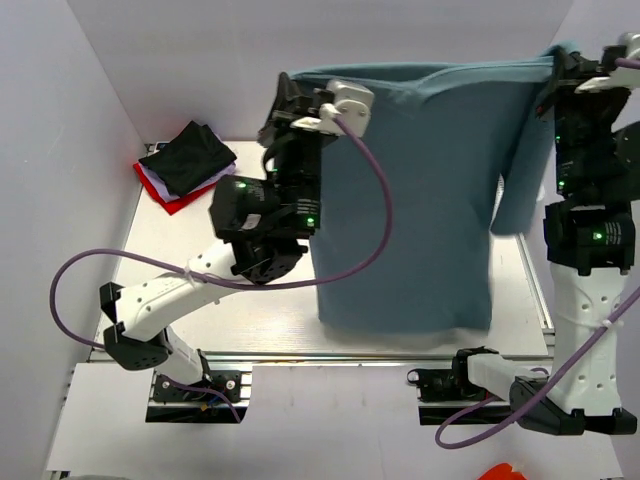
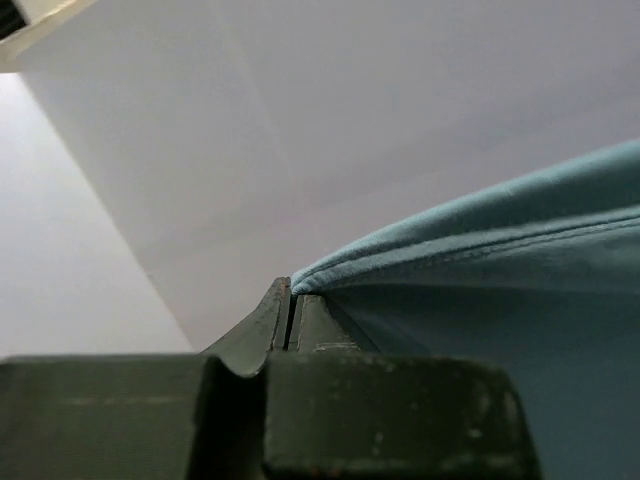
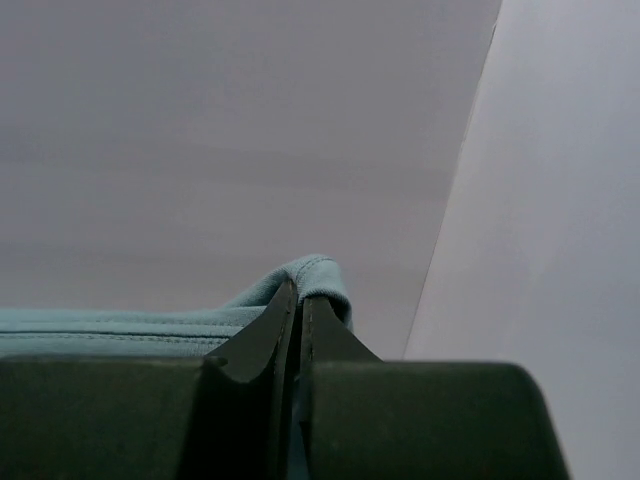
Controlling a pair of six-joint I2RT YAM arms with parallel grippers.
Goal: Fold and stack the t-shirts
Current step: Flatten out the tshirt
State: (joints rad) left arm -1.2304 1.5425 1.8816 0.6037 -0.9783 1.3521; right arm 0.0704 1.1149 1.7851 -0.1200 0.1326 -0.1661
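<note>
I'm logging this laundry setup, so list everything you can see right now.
Blue shirt: one, dusty blue-teal, held up by its top corners, hanging over the table's middle.
Black shirt: one, black, folded, back left, on top of the pile.
Red shirt: one, red, edge showing under the black one.
Table: one, pale.
Orange thing: one, bottom edge, cut off.
Cables: two, purple, one per arm.
Left gripper: shut on the shirt's corner.
Right gripper: shut on the other corner.

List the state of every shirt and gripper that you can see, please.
blue-teal t-shirt: unfolded, hanging spread between both grippers.
left gripper: shut on the shirt's top corner.
right gripper: shut on the other top corner.
black t-shirt: folded, lying on the lavender t-shirt.
</note>
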